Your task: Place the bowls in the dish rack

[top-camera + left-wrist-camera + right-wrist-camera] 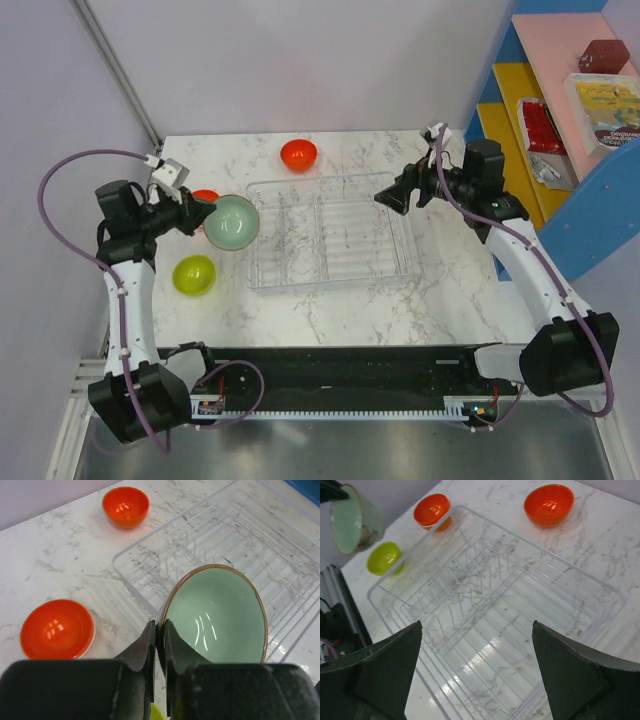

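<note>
My left gripper (160, 627) is shut on the rim of a pale green bowl (230, 222), held tilted in the air just left of the clear dish rack (330, 232); the bowl (217, 612) hangs over the rack's near corner in the left wrist view. An orange bowl (298, 154) sits behind the rack. A second orange bowl (56, 628) sits left of the rack, mostly hidden by the arm from above. A lime bowl (194, 274) sits at the front left. My right gripper (477, 625) is open and empty above the rack's right end (495, 615).
A blue and pink shelf unit (570, 110) with packets stands at the right. The table's left edge runs close behind the left arm (125, 290). The rack holds no bowls.
</note>
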